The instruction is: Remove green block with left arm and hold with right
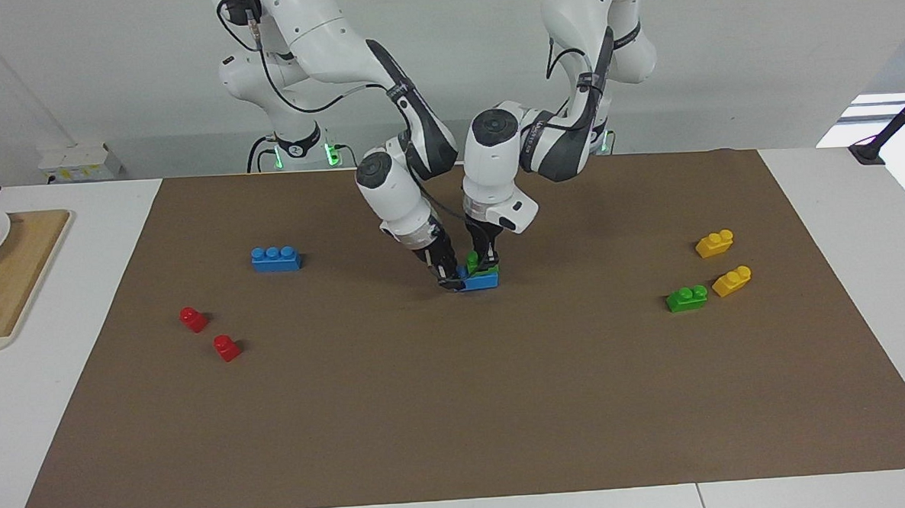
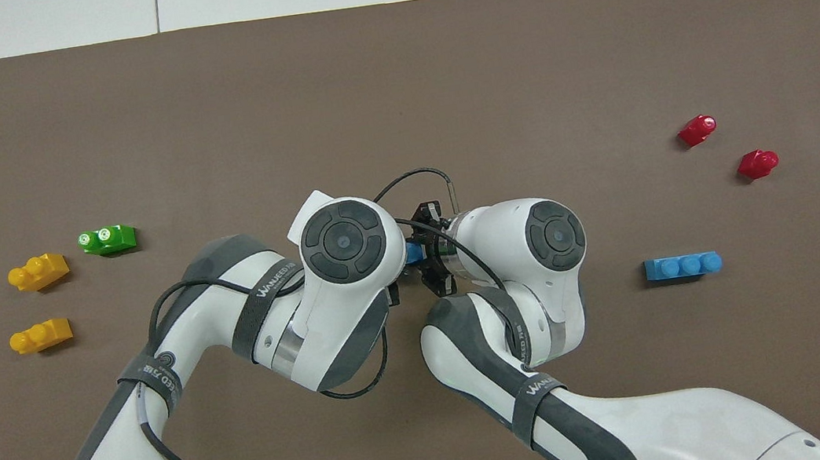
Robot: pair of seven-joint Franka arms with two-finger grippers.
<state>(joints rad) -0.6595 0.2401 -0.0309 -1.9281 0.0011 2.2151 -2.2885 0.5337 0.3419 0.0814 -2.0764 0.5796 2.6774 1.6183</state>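
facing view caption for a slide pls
Left gripper shut on green block; right gripper pins blue brick beneath.

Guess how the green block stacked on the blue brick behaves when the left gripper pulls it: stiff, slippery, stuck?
Likely stiff: the green block looks like moulded plastic. Probably stuck by its studs to the blue brick, so the right gripper must brace that. Small and glossy, it may slip from the left gripper.
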